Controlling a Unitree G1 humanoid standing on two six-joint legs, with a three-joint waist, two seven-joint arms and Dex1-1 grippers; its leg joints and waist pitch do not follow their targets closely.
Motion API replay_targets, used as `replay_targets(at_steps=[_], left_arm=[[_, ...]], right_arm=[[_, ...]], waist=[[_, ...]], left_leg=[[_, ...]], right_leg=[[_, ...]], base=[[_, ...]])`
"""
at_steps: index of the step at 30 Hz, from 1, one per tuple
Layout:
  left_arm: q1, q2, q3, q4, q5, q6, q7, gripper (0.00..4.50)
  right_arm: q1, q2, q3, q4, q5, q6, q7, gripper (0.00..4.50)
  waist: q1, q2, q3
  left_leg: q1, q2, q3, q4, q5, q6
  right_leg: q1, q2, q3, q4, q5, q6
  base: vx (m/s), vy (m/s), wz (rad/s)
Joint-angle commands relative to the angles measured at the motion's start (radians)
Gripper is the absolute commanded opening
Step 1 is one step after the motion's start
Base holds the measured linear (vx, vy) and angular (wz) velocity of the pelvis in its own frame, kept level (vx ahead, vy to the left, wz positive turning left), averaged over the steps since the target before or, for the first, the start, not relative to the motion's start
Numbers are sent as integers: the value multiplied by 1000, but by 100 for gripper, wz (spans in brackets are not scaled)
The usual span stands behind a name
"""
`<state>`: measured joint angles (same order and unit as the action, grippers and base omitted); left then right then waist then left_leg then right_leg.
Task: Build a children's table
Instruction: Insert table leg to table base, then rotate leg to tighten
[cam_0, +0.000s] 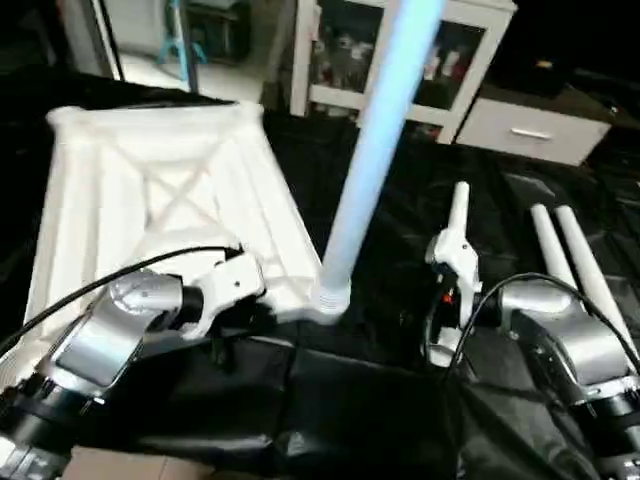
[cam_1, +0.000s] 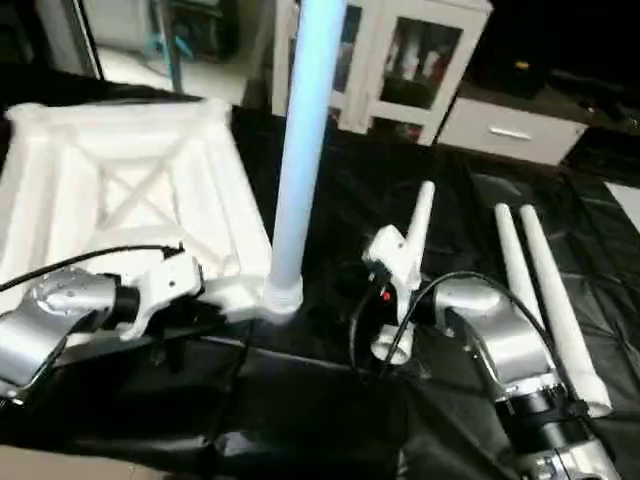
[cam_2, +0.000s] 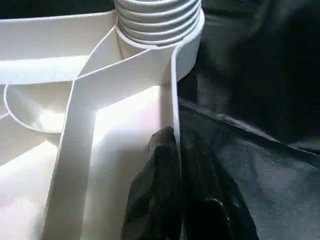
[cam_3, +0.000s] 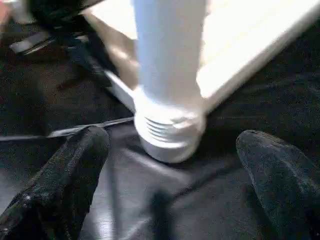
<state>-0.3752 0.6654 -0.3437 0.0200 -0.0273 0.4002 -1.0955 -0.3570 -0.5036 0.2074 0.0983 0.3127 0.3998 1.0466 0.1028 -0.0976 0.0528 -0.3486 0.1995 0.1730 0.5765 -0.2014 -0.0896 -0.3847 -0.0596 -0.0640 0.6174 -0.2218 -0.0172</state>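
On the black sheet (cam_0: 400, 390) that covers the work surface, we see the children's table lying upside down at the left, its white top (cam_0: 150, 190) showing the ribbed underside with crossing ribs. At the near edge of that top sits our left gripper (cam_2: 177, 165), its two black fingers (cam_2: 155, 195) pressed together on the thin rim wall, one finger inside the rim and one outside, so it is clamped on the top. Just past it, at the top's near right corner, a threaded socket (cam_2: 160, 25) carries one white leg (cam_0: 375, 150), which stands upright and rises out of the head views; the threads at its base still show above the socket. Right of that leg, the right gripper (cam_3: 172, 175) hangs above the black sheet with its jaws spread wide and nothing between them; in its wrist view the leg's base stands just beyond the gap, touched by neither finger (cam_3: 75, 170). In the head views a slim white part (cam_0: 458, 215) rises above that wrist. Farther right, two more white legs (cam_0: 575, 265) lie side by side on the sheet, with a narrow gap between them. Behind everything stands a white cabinet (cam_0: 440, 60) with glass doors, and beside it a low white drawer unit (cam_0: 530, 130).
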Motion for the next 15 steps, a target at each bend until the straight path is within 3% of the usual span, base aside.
replay_targets(at_steps=[1, 8, 15], left_arm=[[20, 6, -74, -10, 10, -14, -52, 0], [18, -4, -94, -26, 18, -24, -60, 0], [12, -15, -106, -18, 26, -37, -72, 0]], right_arm=[[-27, -11, 11, -6, 12, -17, 37, 445], [-68, 24, 39, 44, -7, -48, 69, 445], [-116, 64, 62, 117, -38, -85, 71, 445]], waist=[[-1, 16, -54], [2, 18, -52], [6, 15, -55]], left_leg=[[14, 41, -5, -61, -46, 34], [15, 43, -6, -62, -106, 0], [13, 40, -5, -59, -90, -9]], right_leg=[[44, -81, 54, -48, 46, -229], [38, -84, 55, -50, -45, -216], [39, -82, 54, -45, -22, -209]], base=[[0, 0, 0], [0, 0, 0], [0, 0, 0]])
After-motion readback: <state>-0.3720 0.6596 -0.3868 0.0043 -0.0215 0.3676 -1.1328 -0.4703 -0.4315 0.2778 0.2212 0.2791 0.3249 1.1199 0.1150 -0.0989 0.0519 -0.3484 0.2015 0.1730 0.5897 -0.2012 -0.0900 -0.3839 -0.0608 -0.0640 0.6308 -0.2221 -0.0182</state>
